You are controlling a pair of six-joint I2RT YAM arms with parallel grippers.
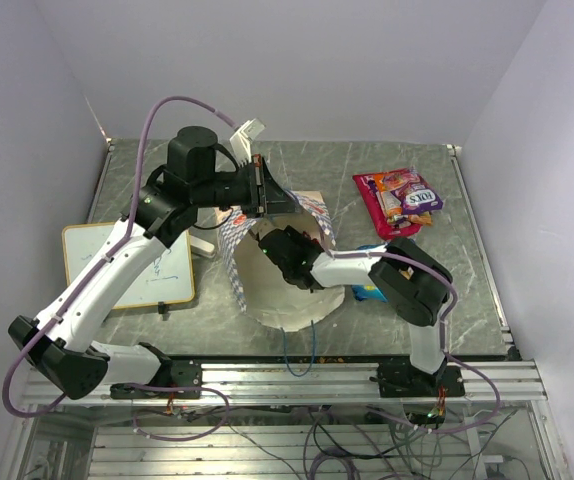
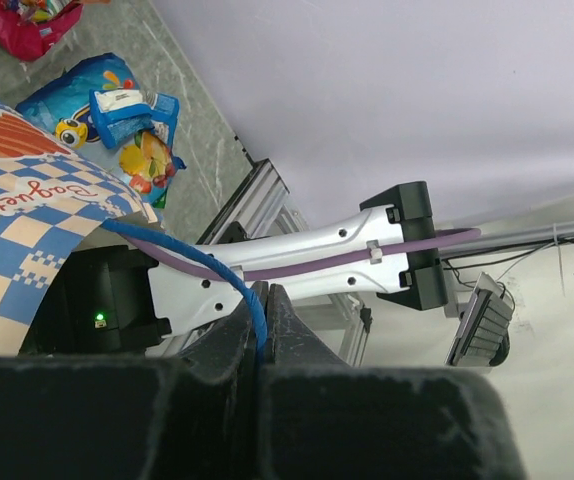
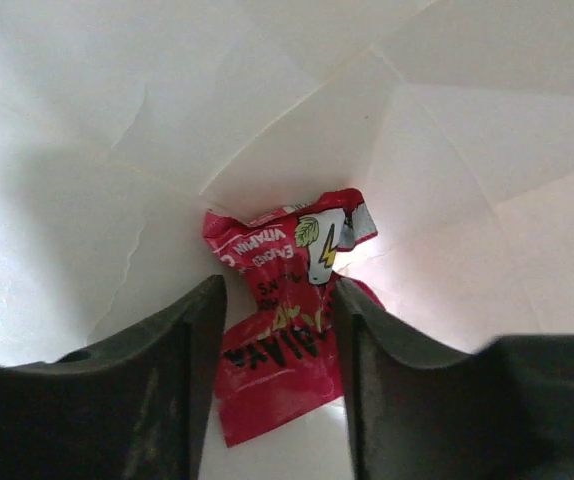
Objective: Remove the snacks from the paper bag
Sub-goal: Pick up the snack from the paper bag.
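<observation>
Grey marbled stone forms the bench (image 1: 467, 300), closed in by pale lavender walls. The paper bag (image 1: 287, 305) lies on its side at the middle of it, its cream inside showing through the mouth and its blue-and-white checked outside turned up.

The left arm reaches over the bag's far end. The left fingers (image 2: 264, 312) are pressed together on the blue cord handle (image 2: 217, 270), which runs from the bag's checked edge.

The right arm comes in from the bag's right side. The right fingers (image 3: 212, 320) are deep inside the bag, standing apart with one on each side of a red packet (image 3: 285, 330). The packet lies crumpled in the bag's folded bottom corner; whether they press on it cannot be told.

A white writing board (image 1: 132, 265) lies left of the bag. Magenta-pink packets (image 1: 397, 200) lie well apart from the bag, beyond it to the right. A blue packet (image 1: 370, 292) sits just beside the bag's right side, partly under the right arm.
</observation>
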